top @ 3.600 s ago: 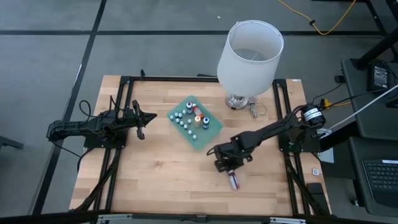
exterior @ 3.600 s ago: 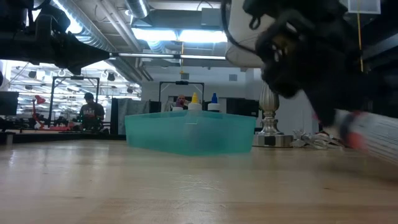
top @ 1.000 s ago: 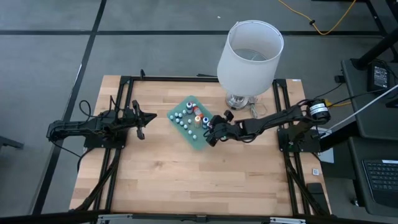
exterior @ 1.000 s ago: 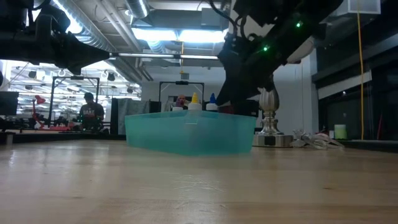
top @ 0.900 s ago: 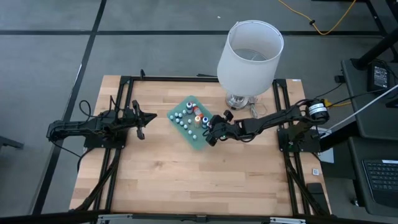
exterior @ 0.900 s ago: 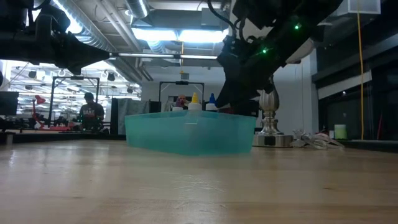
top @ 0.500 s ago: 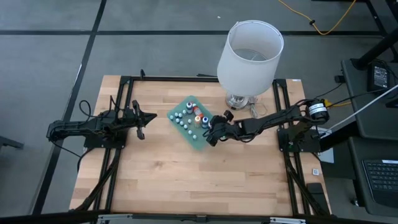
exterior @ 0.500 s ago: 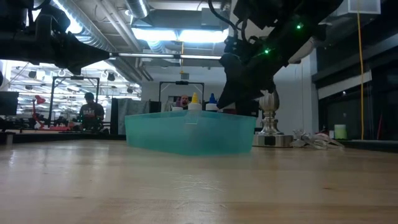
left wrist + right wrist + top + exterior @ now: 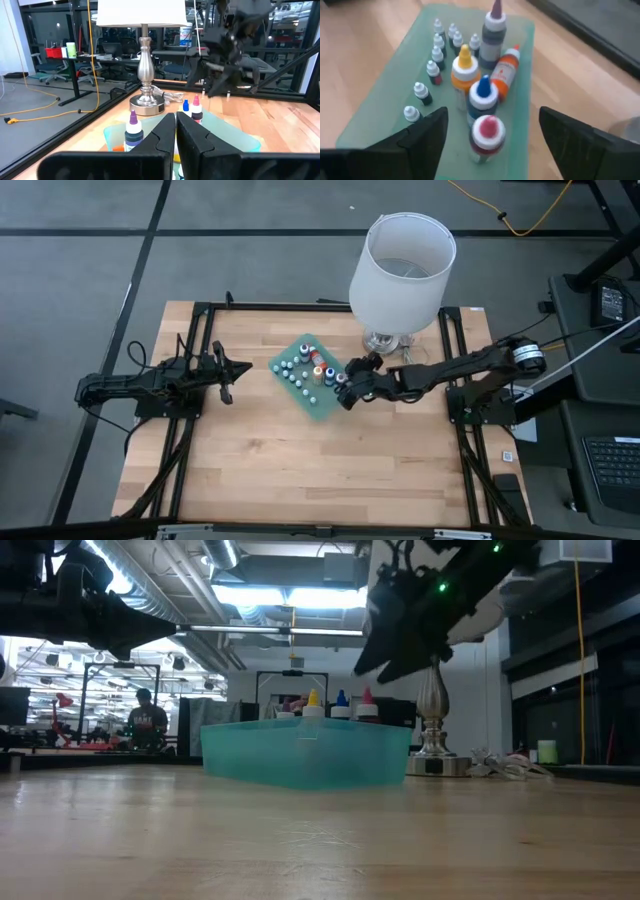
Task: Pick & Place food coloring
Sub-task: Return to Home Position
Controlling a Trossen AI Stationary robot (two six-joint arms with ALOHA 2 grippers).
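Food coloring (image 9: 310, 370) is gathered in the green bin (image 9: 322, 408) at centre; the right tool (image 9: 346, 391) is released above its right edge, the left tool (image 9: 176, 125) clenched.

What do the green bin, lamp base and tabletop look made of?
Green bin: probably plastic, frosted translucent teal wall that lets light through. Lamp base: looks like polished metal, silvery with bright reflections. Tabletop: wood, likely butcher block, pale jointed strips, low sheen.
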